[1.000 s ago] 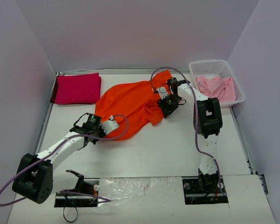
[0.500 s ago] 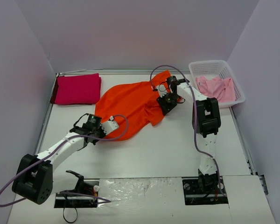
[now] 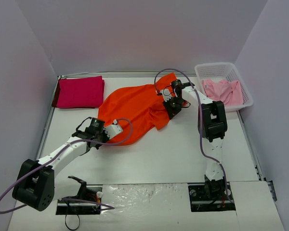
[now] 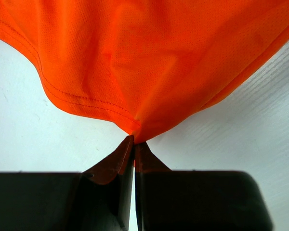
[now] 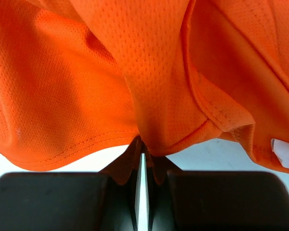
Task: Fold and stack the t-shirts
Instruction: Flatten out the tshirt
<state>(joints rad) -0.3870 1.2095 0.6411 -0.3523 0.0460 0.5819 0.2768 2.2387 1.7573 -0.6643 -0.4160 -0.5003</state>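
Top external: claws [image 3: 115, 129] [image 3: 169, 109] pinch tee [image 3: 135, 103] edges.

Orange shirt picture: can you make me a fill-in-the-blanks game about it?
The left hand and right hand each pinch the orange t-shirt, which lies spread on the ____.
The pale pink t-shirt lies in the white ____.
The magenta-red t-shirt lies folded in the far ____ corner.
Missing words: table, basket, left.

The orange t-shirt [image 5: 154, 72] is matt, fine-meshed knit cloth.
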